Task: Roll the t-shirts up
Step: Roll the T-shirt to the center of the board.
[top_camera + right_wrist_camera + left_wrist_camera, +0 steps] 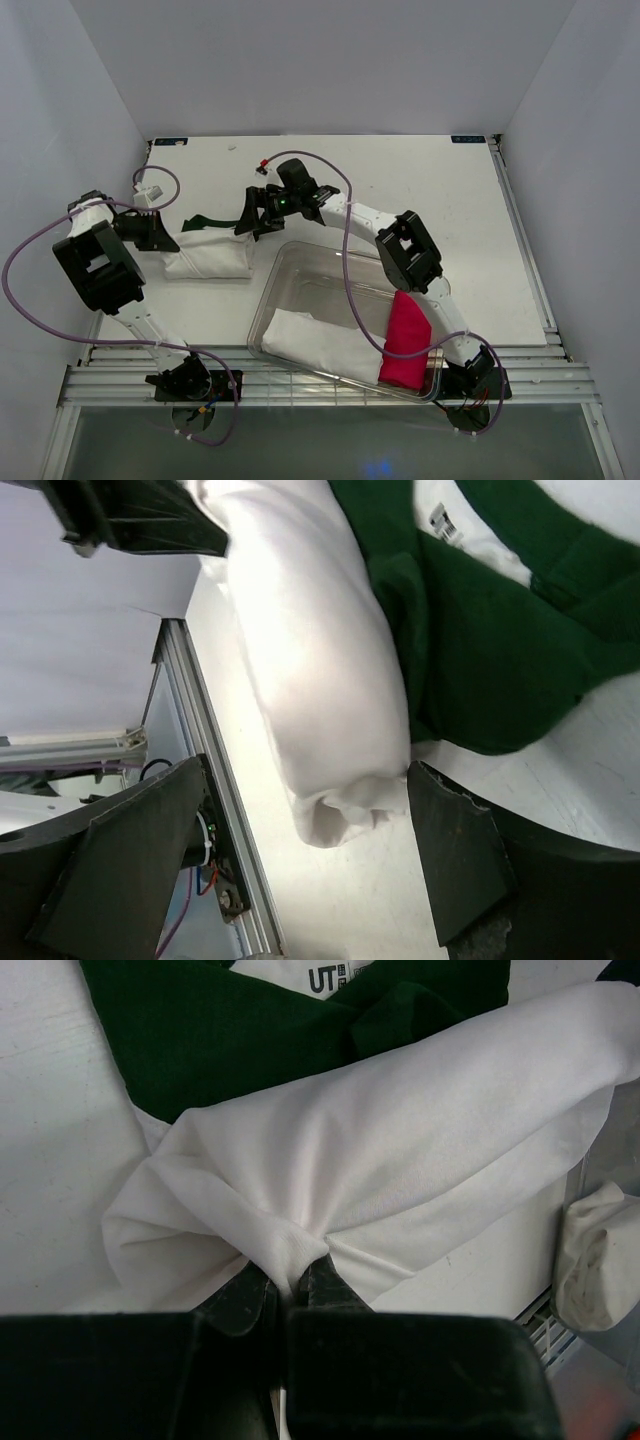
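Finishing the white-and-green t-shirt (210,260), partly rolled on the table (430,190) — I judge its ends need tidying.
My left gripper (288,1282) is clamped on one end, my right gripper (300,845) gapes around the other; the t-shirt's green part lies unrolled against it — probably next, once I let go.

table (450,230) | on it: partly rolled white-and-green tee (205,222), clear bin (315,285)
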Controlling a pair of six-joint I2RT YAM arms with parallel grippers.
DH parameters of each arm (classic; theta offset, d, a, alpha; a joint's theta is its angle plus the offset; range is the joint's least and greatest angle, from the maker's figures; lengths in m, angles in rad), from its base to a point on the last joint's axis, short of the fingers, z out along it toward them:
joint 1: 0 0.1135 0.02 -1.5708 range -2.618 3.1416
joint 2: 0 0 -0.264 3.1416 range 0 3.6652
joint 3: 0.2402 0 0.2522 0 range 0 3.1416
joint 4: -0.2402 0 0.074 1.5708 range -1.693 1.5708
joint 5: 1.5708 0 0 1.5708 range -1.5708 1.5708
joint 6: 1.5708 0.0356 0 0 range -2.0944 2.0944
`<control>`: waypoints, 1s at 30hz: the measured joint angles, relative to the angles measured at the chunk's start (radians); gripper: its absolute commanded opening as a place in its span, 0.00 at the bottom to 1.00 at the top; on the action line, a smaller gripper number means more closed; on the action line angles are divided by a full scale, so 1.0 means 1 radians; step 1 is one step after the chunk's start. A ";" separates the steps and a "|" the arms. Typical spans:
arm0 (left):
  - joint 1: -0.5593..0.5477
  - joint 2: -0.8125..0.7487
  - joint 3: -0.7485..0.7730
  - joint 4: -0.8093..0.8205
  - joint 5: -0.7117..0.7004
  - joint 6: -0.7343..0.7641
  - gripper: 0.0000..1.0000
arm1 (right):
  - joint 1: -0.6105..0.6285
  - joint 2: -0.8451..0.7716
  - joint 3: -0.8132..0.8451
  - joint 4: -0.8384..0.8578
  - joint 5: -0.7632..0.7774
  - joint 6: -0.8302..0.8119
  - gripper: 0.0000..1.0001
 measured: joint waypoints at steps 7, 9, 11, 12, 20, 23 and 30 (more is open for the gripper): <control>-0.003 0.000 -0.002 0.004 0.001 -0.003 0.10 | 0.016 -0.074 -0.071 -0.019 0.089 -0.058 0.88; -0.003 0.000 -0.005 0.006 0.003 0.003 0.14 | 0.026 -0.092 -0.121 -0.028 0.109 -0.070 0.87; -0.003 -0.003 -0.010 0.009 0.007 0.014 0.16 | 0.038 -0.088 -0.135 -0.042 0.127 -0.077 0.84; -0.003 -0.006 -0.013 0.010 0.008 0.018 0.17 | 0.043 -0.085 -0.135 -0.050 0.129 -0.078 0.81; -0.003 -0.011 -0.017 0.010 0.013 0.035 0.18 | 0.079 -0.011 -0.067 0.006 0.075 -0.037 0.32; -0.003 -0.011 -0.017 0.010 0.013 0.035 0.28 | 0.080 -0.006 -0.068 0.012 0.070 -0.027 0.08; 0.010 -0.013 -0.001 -0.039 0.010 0.107 0.56 | 0.056 -0.006 -0.092 0.027 0.060 0.011 0.08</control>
